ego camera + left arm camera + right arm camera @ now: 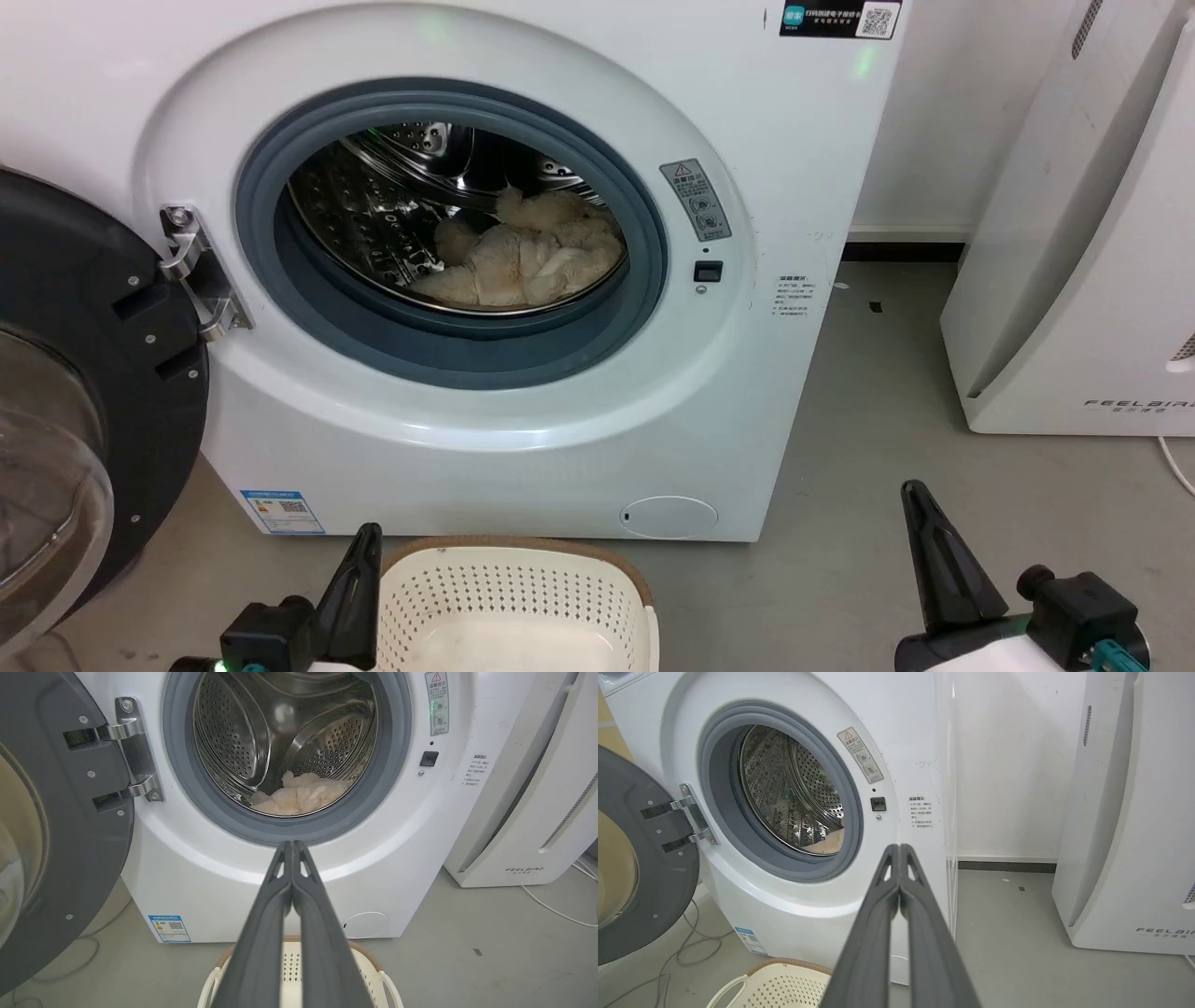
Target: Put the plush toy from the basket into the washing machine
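Observation:
The shaggy cream plush toy (527,252) lies inside the steel drum of the white washing machine (560,411), whose black-framed glass door (84,411) hangs open at the left. The left wrist view shows the plush toy (299,795) low in the drum too. The cream basket (513,597) stands on the floor before the washer with nothing in it. My left gripper (366,537) sits shut beside the basket's left rim, and the left wrist view has its tips (292,845) pressed together. My right gripper (913,493) is shut over bare floor, tips (899,848) touching.
A white FEELBIRD appliance (1092,280) stands to the right of the washer, with a strip of grey floor (878,392) between them. Cables (686,947) lie on the floor under the open door, and a white cord (556,910) runs by the appliance.

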`<state>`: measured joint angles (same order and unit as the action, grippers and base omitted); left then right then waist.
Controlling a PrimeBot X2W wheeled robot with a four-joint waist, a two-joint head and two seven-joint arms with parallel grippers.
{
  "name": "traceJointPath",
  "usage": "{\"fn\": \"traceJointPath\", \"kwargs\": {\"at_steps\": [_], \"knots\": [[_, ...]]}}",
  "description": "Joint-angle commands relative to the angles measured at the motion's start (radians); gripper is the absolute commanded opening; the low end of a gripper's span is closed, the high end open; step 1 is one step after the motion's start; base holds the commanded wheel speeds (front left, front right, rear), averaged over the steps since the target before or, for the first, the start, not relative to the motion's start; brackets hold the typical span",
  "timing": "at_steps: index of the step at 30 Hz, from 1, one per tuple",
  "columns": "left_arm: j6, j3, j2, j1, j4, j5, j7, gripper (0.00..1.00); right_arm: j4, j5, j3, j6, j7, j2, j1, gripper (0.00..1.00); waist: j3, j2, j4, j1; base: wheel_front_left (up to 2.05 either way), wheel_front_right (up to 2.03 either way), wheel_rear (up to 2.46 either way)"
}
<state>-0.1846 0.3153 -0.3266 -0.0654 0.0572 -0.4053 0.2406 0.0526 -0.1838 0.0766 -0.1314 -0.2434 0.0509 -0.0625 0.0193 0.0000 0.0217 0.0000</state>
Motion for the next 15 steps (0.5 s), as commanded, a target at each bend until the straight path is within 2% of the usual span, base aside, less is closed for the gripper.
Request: {"fn": "traceJointPath", "kwargs": {"at_steps": [1, 15], "knots": [[0.009, -0.011, 0.01, 0.005, -0.004, 0.017, -0.006, 0.0, -0.004, 0.013, -0.003, 0.0, 0.007, 0.0, 0.005, 0.0, 0.0, 0.0, 0.0, 0.0, 0.0, 0.0, 0.0], [0.028, -0.046, 0.04, 0.012, -0.01, 0.061, -0.033, 0.0, -0.009, 0.032, -0.011, 0.0, 0.034, 0.0, 0.011, 0.0, -0.002, 0.0, -0.003, 0.0, 0.0, 0.0, 0.0]]}}
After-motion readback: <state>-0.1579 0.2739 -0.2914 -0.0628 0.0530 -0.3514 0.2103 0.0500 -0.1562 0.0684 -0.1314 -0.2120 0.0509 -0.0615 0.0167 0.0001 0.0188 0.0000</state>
